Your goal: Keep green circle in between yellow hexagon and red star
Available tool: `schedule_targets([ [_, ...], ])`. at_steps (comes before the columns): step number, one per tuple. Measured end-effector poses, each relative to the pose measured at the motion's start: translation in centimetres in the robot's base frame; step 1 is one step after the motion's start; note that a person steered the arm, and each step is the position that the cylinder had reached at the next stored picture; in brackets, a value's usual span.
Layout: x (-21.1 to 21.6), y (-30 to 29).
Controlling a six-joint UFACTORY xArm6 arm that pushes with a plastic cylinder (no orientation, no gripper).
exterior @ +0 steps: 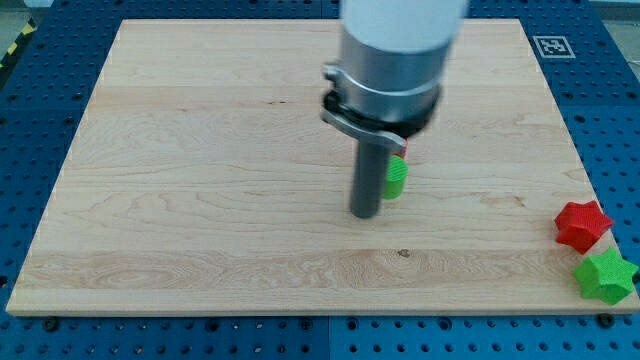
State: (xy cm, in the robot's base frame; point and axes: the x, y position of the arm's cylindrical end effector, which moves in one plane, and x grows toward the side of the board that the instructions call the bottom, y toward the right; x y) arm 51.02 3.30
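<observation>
Tip touches green block on its left; orientation hidden.

a pale wooden board carries a green circle, red star and green star.

My tip rests near the middle of the surface, with a green block just beside it on the view's right, partly hidden by the rod. The red star and green star crowd the bottom-right edge, touching. Around my tip, the green block and a red block just behind it obstruct.
</observation>
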Motion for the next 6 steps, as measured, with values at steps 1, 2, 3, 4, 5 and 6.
schedule_targets([
  [1, -2.7, 0.6],
  [2, -1.1, 4.0],
  [3, -1.0, 7.0],
  [4, -1.8, 9.5],
  [5, -2.1, 9.7],
  [6, -3.3, 9.7],
])
